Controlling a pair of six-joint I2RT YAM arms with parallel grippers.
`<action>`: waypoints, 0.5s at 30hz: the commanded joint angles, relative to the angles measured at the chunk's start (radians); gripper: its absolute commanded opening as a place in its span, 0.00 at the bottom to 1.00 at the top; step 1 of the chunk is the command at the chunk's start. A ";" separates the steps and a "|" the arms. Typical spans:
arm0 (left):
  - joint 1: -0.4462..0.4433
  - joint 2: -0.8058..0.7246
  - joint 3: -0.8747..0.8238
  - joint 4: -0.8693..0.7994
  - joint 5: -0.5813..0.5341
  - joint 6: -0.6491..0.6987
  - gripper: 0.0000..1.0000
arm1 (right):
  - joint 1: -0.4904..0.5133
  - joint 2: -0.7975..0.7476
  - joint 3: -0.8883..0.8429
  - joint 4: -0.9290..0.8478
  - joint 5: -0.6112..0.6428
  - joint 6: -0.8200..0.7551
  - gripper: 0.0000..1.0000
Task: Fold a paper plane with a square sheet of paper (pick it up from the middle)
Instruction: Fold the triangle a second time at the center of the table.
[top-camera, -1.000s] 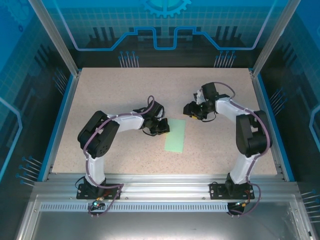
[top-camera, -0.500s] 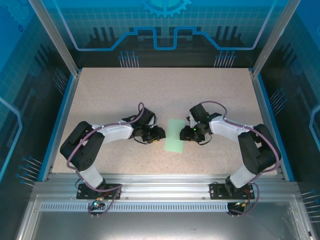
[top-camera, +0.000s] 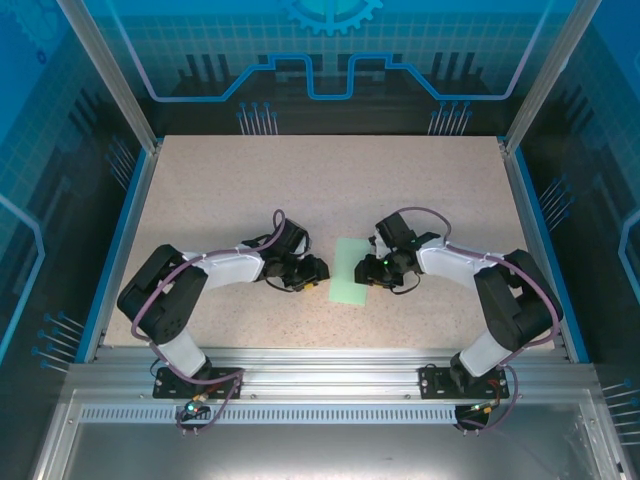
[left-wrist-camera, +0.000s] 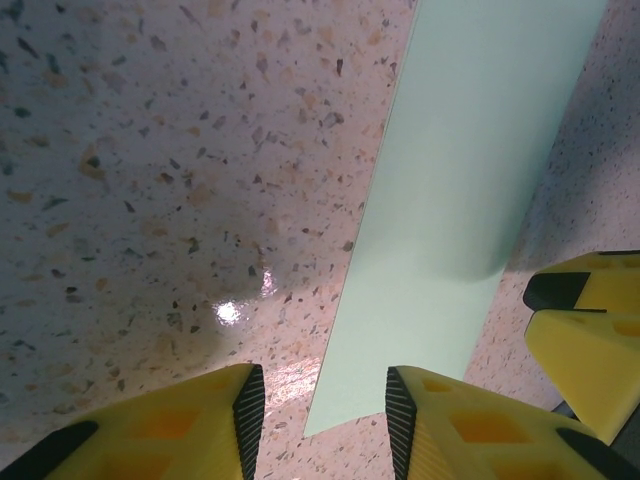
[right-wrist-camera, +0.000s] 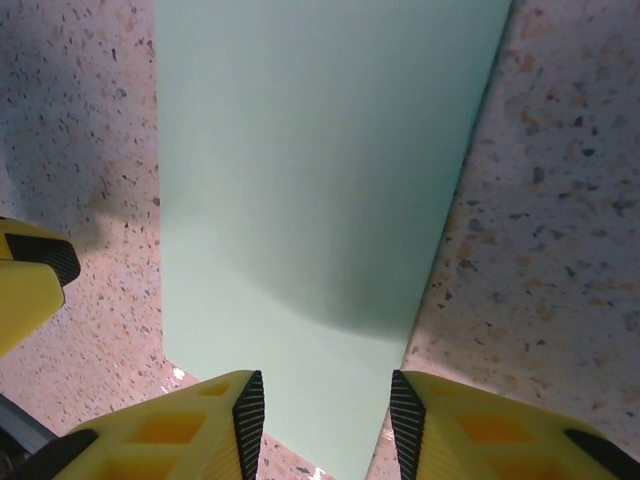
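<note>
The pale mint-green paper lies flat on the speckled table as a narrow rectangle, long side running away from the arms. My left gripper sits low at its left edge, open; in the left wrist view the paper has its near corner between the gripper's fingers. My right gripper is low at the right edge, open, and the paper spans the gap of this gripper. Each wrist view catches the other gripper's yellow fingers across the paper.
The speckled tabletop stretches bare around the paper. A blue rim and glass walls bound it on three sides, and the metal rail with the arm bases runs along the near edge.
My right arm has swung toward me, lowering its gripper to the right long edge of the paper; my left gripper has shifted slightly outward. The paper has stayed in place.
</note>
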 joint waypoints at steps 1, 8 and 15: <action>-0.009 -0.007 -0.003 0.009 0.036 -0.011 0.41 | 0.014 0.023 0.005 0.001 -0.017 0.015 0.41; -0.016 0.015 0.012 -0.002 0.047 -0.005 0.41 | 0.014 0.046 -0.008 0.028 -0.043 0.015 0.40; -0.027 0.041 0.035 -0.016 0.050 -0.005 0.41 | 0.014 0.065 -0.012 0.033 -0.039 0.014 0.40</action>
